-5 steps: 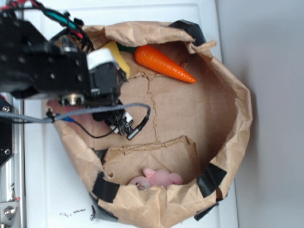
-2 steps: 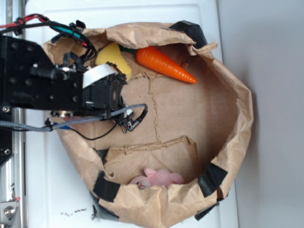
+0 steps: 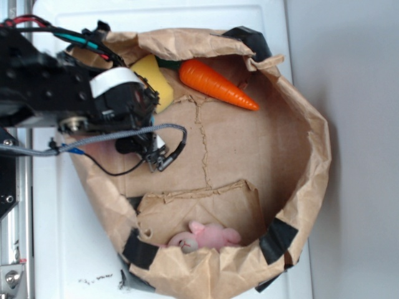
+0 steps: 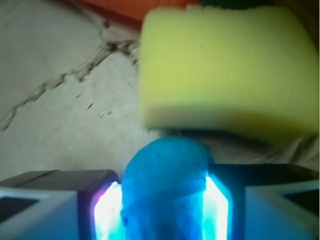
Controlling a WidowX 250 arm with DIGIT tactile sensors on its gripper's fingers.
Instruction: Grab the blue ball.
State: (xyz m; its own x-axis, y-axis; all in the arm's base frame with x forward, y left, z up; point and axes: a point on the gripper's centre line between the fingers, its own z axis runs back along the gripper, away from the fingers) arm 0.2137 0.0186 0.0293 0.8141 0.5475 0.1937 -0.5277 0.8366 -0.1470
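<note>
Two gripper [image 4: 162, 200] pads, glowing blue-white, press the sides of the blue ball [image 4: 165, 190], so the tool is clamped on it, held squarely between the pads so it should not slip; the ball sits just in front of the yellow sponge [image 4: 225, 70], apart from it by a thin shadowed gap; beyond the sponge lies the carrot [image 3: 215, 84]; all rest inside a brown paper bag [image 3: 249, 149], with a pink toy [image 3: 209, 237] at the bag's side opposite the sponge; compared with a second ago, the arm has shifted nearer the sponge and away from the bag's middle.
</note>
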